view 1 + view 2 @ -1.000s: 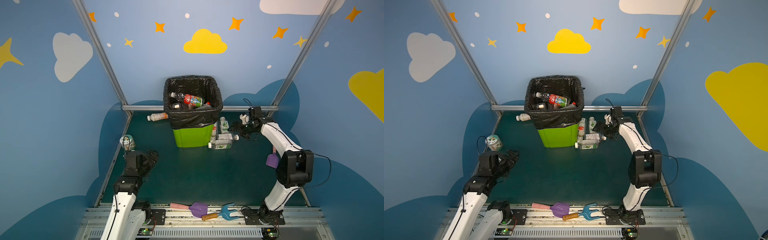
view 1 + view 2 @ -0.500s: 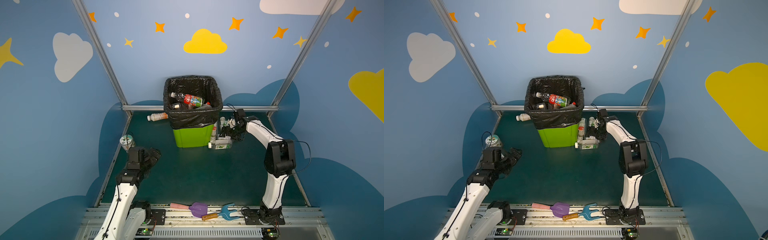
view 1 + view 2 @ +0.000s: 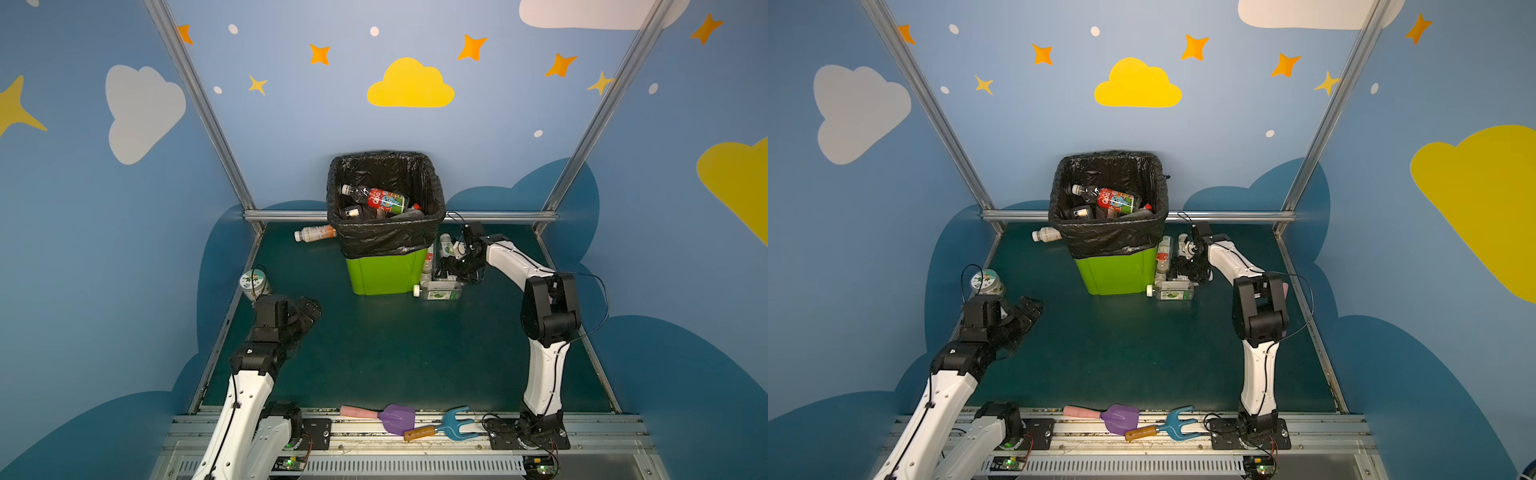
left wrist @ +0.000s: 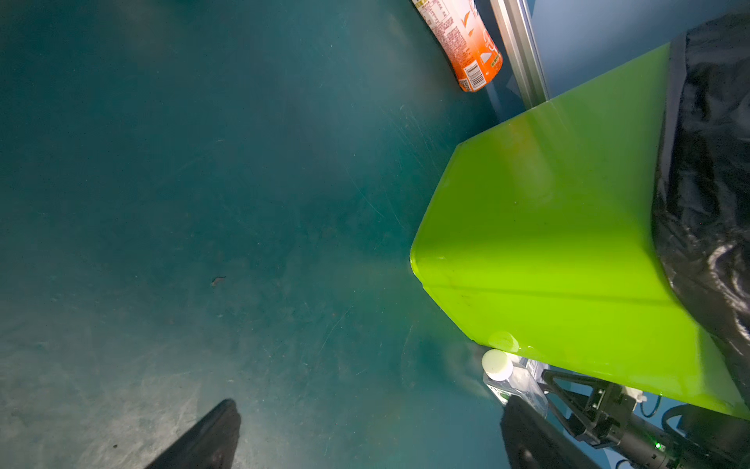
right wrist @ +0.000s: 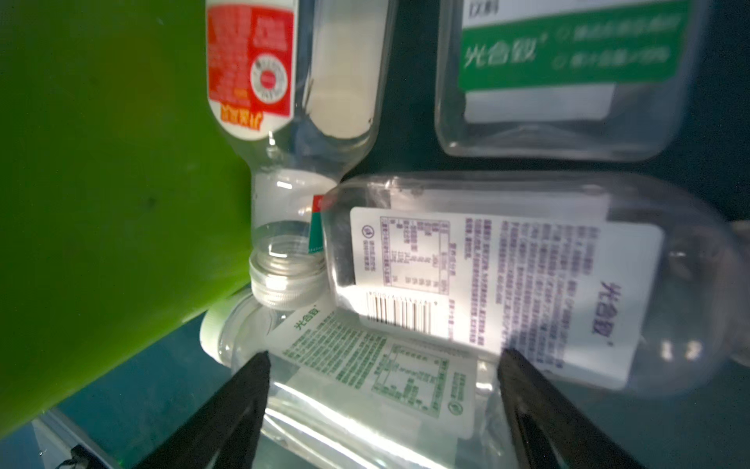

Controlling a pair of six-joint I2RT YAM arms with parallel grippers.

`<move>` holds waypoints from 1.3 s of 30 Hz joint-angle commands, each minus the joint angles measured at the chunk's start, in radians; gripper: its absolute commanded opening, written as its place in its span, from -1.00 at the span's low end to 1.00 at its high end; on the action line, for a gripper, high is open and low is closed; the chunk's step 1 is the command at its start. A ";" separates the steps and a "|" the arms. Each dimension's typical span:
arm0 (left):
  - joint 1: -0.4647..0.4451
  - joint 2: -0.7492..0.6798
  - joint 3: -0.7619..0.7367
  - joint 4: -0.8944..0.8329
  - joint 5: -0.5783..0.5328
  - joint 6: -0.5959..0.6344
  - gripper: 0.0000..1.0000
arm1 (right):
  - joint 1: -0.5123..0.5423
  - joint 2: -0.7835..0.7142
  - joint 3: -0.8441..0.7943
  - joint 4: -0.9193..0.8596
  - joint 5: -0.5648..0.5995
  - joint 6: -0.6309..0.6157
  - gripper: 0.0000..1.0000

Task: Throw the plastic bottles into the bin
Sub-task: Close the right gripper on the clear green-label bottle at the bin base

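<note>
In a top view the bin [image 3: 386, 270] stands at the back of the bench [image 3: 395, 353] with several bottles [image 3: 380, 198] already inside. More lie heaped against its right wall, where the right claw [image 3: 451, 272] reaches down. The left claw [image 3: 309, 309] hangs well apart, probably to keep clear. The left wrist view shows its jaws wide over bare bench, with an orange bottle [image 4: 462, 44] lying beyond the bin. The right wrist view shows that claw's jaws spread open above a green-print bottle [image 5: 365, 377] in the heap, gripping nothing yet.

White arms [image 3: 544, 374], black joints [image 3: 548, 307] (thin black cables [image 3: 606, 305]).
</note>
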 commanded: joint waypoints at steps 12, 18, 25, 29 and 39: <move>0.005 0.045 0.015 0.025 0.002 0.021 1.00 | 0.073 -0.174 -0.221 0.006 -0.193 0.049 0.72; 0.007 0.052 0.010 0.038 0.006 0.023 1.00 | 0.142 -0.178 -0.220 -0.022 -0.020 0.014 0.77; 0.011 0.038 0.006 0.026 0.004 0.031 1.00 | 0.216 -0.137 -0.207 -0.044 0.195 -0.011 0.75; 0.011 0.019 -0.003 0.013 -0.011 0.034 1.00 | 0.236 -0.126 -0.204 -0.049 0.243 0.004 0.53; 0.011 0.003 -0.004 -0.015 -0.062 0.045 1.00 | 0.239 -0.133 -0.202 -0.063 0.262 0.033 -0.03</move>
